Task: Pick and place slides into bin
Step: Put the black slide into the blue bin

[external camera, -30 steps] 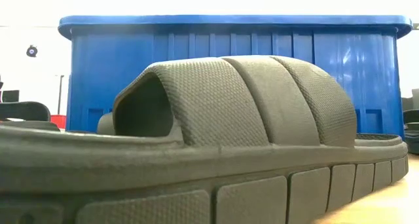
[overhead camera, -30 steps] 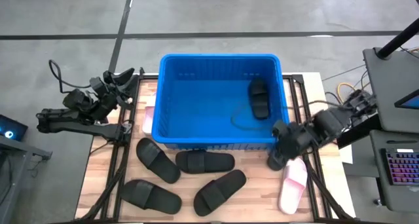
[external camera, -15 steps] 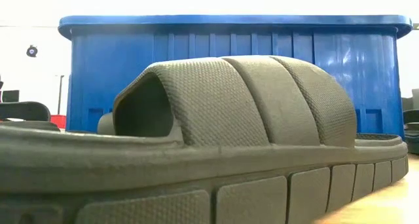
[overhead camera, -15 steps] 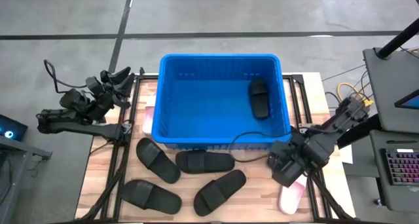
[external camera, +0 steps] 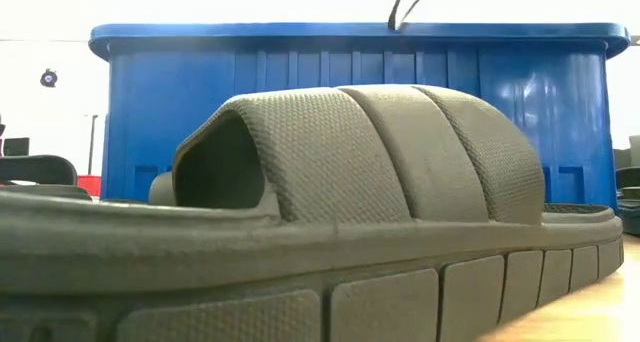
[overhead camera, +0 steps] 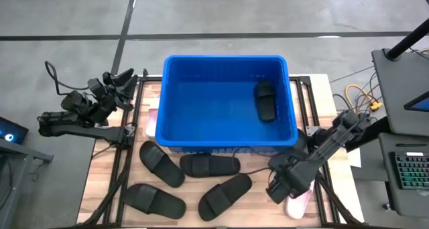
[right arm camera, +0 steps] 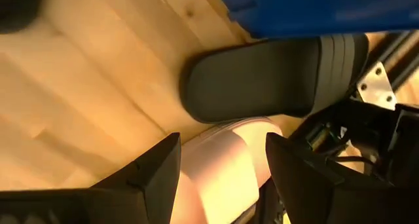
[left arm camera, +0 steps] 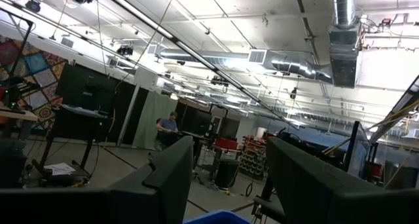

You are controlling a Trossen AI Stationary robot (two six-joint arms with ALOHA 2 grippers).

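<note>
Left tool (overhead camera: 127,78): parked beyond the left edge of the bench (overhead camera: 261,209), raised and idle. Its fingers (left arm camera: 173,175) stand apart with nothing between them.

Bin (overhead camera: 201,68): one blue bin, in the middle of the bench toward the far side. One black slide (overhead camera: 265,100) lies already inside, near the right wall.

Black slides on the bench: four in the high view, in front of the bin. The first (overhead camera: 161,163) is near the bin's left corner, the second (overhead camera: 155,199) at the front left, the third (overhead camera: 209,165) just before the bin wall, the fourth (overhead camera: 225,194) in front of it. The right wrist view shows another dark one (right arm camera: 262,83) close by the bin, so the count may be higher.

Pink slides (overhead camera: 298,201): two, one at the front right of the bench, the other by the bin's left wall.

Right tool (overhead camera: 280,189): low over the front right pink slide, fingers (right arm camera: 154,175) apart, one on each side of it, not yet clamped.

Handling: the slides look like foam, so probably light, soft and not fragile. The sole may bend; I would take hold across the sole or at the wide strap.
</note>
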